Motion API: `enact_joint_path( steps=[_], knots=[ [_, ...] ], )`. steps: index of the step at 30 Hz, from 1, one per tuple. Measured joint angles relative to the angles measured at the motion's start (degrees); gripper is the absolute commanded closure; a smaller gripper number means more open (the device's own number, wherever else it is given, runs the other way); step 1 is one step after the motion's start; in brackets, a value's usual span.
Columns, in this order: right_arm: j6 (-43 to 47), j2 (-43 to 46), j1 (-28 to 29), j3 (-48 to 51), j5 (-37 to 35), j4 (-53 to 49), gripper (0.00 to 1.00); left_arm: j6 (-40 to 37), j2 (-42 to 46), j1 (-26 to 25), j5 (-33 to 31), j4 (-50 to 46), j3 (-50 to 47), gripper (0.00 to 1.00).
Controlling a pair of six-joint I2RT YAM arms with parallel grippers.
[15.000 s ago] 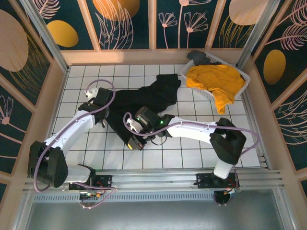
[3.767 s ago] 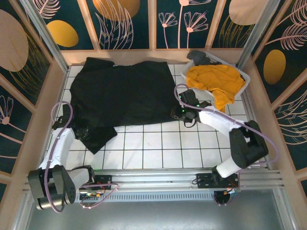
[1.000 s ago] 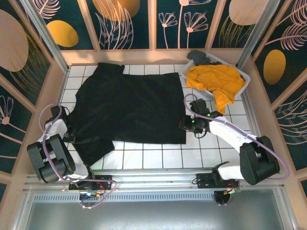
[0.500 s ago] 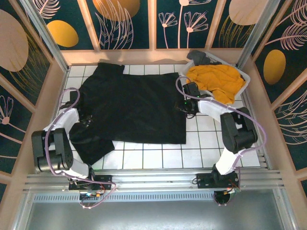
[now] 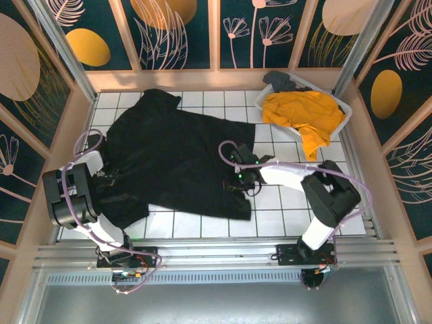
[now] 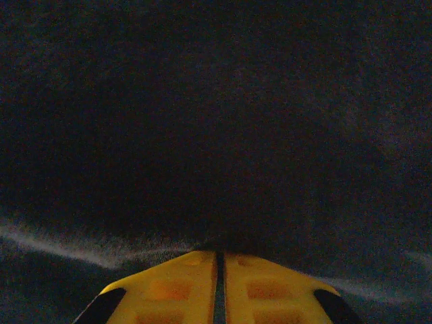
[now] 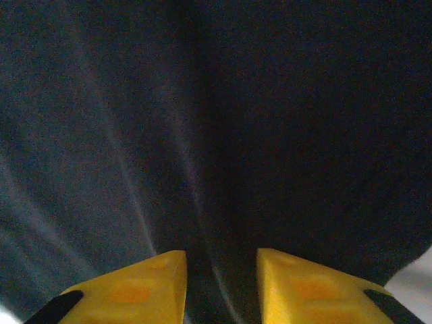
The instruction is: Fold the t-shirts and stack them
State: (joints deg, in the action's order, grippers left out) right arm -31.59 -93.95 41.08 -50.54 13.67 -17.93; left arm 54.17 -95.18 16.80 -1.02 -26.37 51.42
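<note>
Top external view: the black t-shirt [image 5: 172, 158] lies open on the left and middle of the table [image 5: 290, 216], no fold made yet.
Change: half a second ago its right edge ran straight, close to the basket [image 5: 282, 132]. Now that side is drawn inward and toward the near edge, and the outline is skewed.
Right claw [image 5: 237, 182]: it has moved from the far right edge to the near right part of the shirt. On the right wrist view [image 7: 221, 260] its fingers stand a little apart, with creases running into the gap, so it looks to be open over the cloth, not pinching it.
Left claw [image 5: 110, 178]: it is pressed together [image 6: 217, 254] on the cloth at the shirt's left side.
Yellow t-shirt [image 5: 304, 115]: heaped in the basket, untouched.
Meaning: likely a tug to straighten or start folding; stacking is far off.
</note>
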Motion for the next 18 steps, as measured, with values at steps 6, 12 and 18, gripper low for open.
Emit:
enact_joint_path(
  steps=[6,12,18],
  knots=[
    [1.27,9.75,-9.62,-2.60,-0.87,-2.60,0.57,-2.54,-2.08,1.20,-3.37,-0.76,2.62,0.88],
    [1.68,-0.87,-23.26,-12.96,-8.61,1.55,0.60,-3.13,-2.08,1.20,-3.10,-0.79,2.69,0.88],
    [1.79,-15.56,-24.81,-25.35,-12.35,2.82,0.61,-3.58,-2.08,1.20,-1.81,-0.79,2.69,0.88]
  ],
)
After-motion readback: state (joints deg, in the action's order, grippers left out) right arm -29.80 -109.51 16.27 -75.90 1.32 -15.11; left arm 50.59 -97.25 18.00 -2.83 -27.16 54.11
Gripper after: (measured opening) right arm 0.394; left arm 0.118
